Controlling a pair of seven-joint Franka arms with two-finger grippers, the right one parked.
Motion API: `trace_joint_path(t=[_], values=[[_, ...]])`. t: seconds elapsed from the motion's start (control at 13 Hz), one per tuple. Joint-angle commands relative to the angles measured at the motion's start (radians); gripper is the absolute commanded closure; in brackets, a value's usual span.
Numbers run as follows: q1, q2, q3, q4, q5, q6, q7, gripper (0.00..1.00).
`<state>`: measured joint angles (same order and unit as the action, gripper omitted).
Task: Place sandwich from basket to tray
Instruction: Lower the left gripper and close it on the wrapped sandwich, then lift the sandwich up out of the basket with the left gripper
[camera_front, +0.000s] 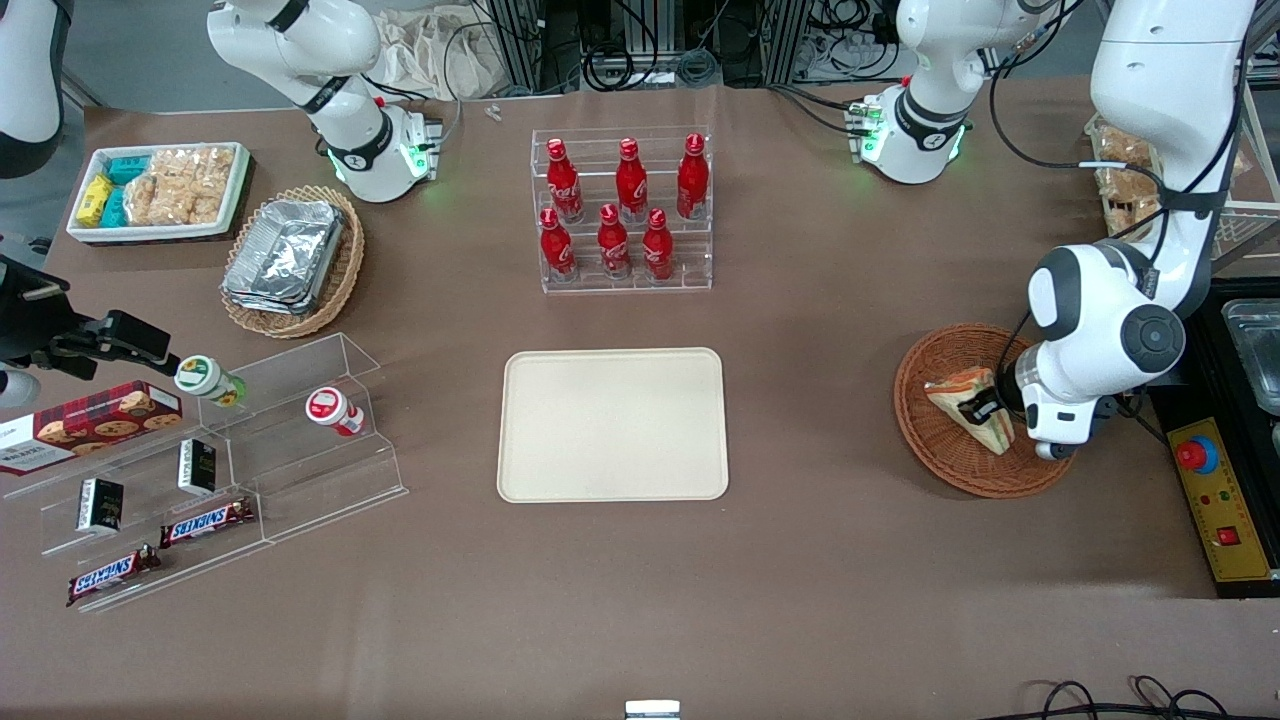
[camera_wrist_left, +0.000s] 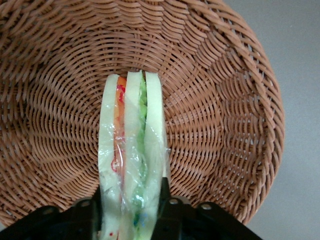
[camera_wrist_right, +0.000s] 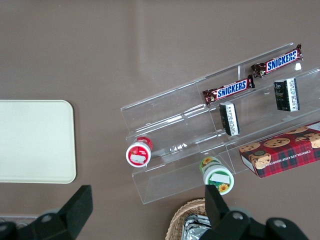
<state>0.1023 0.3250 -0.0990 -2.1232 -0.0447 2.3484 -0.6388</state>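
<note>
The gripper (camera_front: 985, 410) is clamped on the sandwich (camera_front: 968, 402) inside the basket (camera_front: 925, 440), well apart from the tray (camera_front: 612, 424). Toward the parked arm's end from the tray lie two bars (camera_front: 205, 521) reading SNICKERS.

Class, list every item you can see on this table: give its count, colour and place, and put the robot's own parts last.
sandwich: 1, white bread with green and orange filling, in the round basket, between the gripper's fingers.
round basket: 1, reddish-brown wicker, toward the working arm's end.
tray: 1, cream, mid-table.
cola bottles: 6, red, in a clear rack farther from the camera than the tray.
oval basket: 1, tan, holding foil containers.
white bin: 1, with snack packets, toward the parked arm's end.
clear stepped shelf: 1, holding 2 Snickers bars, 2 small dark boxes, 1 red cookie box, 2 capped cups.
gripper: 1, black fingers, shut on the sandwich in the round basket.
</note>
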Motion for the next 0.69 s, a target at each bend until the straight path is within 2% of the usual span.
trace_joint_path(t=[0.0, 0.31, 0.62], values=[[-0.007, -0.058, -0.005, 0.012, -0.006, -0.045, -0.057, 1.00], [-0.012, -0.139, -0.007, 0.204, -0.004, -0.393, -0.061, 1.00], [-0.021, -0.136, -0.010, 0.467, 0.016, -0.722, -0.044, 1.00]])
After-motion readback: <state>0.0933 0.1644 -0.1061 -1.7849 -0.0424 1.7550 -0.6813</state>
